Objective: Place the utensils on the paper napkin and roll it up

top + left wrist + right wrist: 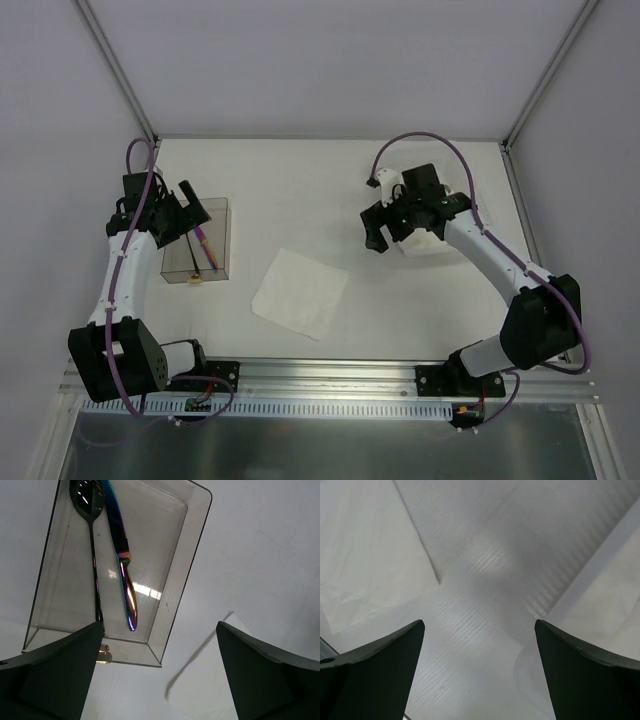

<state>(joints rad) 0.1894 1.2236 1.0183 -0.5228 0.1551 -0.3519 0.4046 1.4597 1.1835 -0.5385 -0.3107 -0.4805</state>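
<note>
The black-bowled spoon (93,565) and the iridescent purple-rainbow knife (123,565) lie side by side inside a clear plastic box (172,615); they show as thin lines in the top view (207,250). The white paper napkin (300,292) lies flat on the table between the arms, with its corner in the left wrist view (225,675) and the right wrist view (370,555). My left gripper (196,212) (159,680) is open and empty, over the box's far end. My right gripper (372,232) (479,675) is open and empty above bare table, right of the napkin.
The clear box (198,242) stands at the left with a small gold latch (103,652) on its near end. A white open container (420,245) sits under the right wrist and shows at the right of the right wrist view (615,590). A metal rail (330,385) runs along the near edge.
</note>
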